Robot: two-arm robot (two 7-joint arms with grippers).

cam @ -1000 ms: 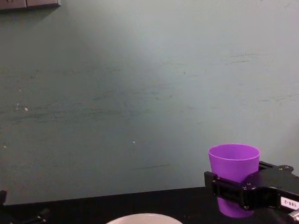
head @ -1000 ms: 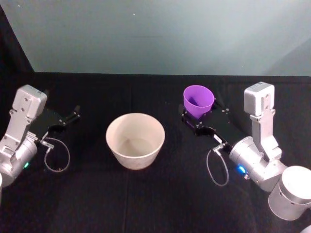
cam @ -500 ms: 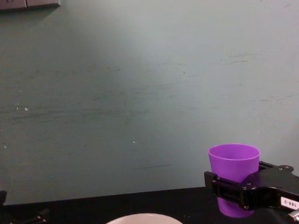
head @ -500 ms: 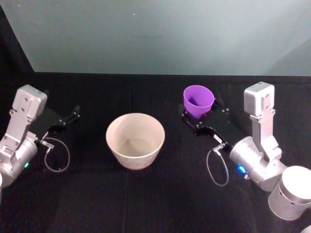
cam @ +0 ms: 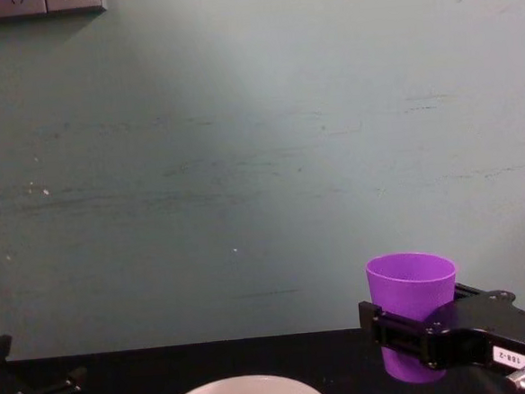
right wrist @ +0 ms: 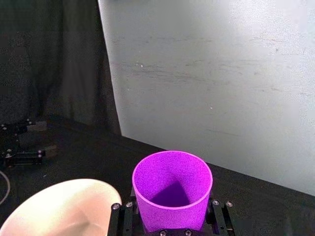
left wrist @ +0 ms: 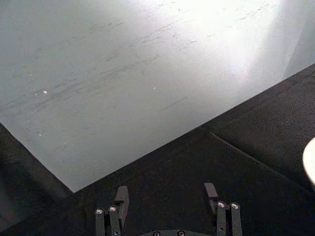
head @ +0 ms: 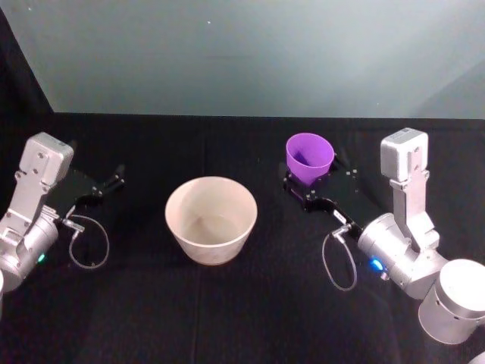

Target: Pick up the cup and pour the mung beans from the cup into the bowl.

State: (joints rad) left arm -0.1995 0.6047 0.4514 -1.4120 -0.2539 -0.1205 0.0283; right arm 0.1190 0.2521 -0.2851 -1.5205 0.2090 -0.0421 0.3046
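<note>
Black table (head: 227,311) is seen w/ the white bowl (head: 209,249) set near its middle. The purple cup (head: 309,155) is held upright to the bowl's right, near but apart from it, clamped low on its wall by the right gripper (head: 311,177). The left gripper (head: 117,177) is parked at the table's left, claws spread apart w/ nothing btwn.

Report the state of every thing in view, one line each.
cup: upright, clamped in the right gripper, no beans visible inside.
bowl: upright, nothing touching it, no beans visible inside.
right gripper: shut on the cup, to the right of the bowl.
left gripper: open, empty, parked to the left of the bowl.
</note>
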